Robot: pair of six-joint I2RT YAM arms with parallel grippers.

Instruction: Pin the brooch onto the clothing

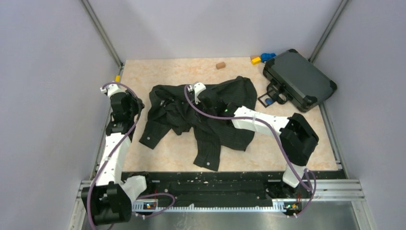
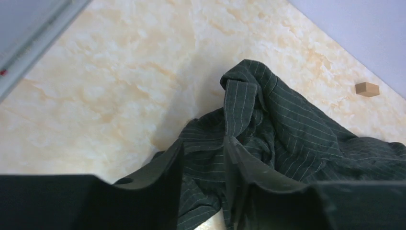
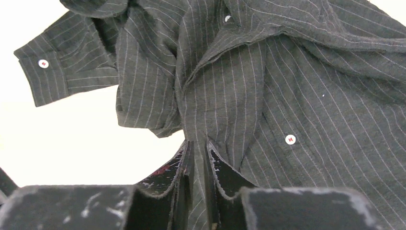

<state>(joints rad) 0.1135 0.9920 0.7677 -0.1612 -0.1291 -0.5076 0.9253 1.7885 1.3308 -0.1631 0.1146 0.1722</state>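
As the overhead view has it: shirt (image 1: 201, 120) crumpled in the middle; a tiny blue dot, likely the brooch (image 1: 269, 101), lies far right by the case (image 1: 299, 79) handle, well apart from both arms.
Left wrist view: left pincer (image 2: 203, 143) part open over the shirt's left edge, cloth under the gap, nothing clamped.
Right wrist view: right pincer (image 3: 197, 143) nearly shut above the shirt, near a white button (image 3: 290, 139).
Risk, cloth: if the right pincer grips a fold but tugs or slips, the fold collapses, leaving no taut patch to pin.
Risk, brooch: tiny and close to the case, so fingers could knock it away.
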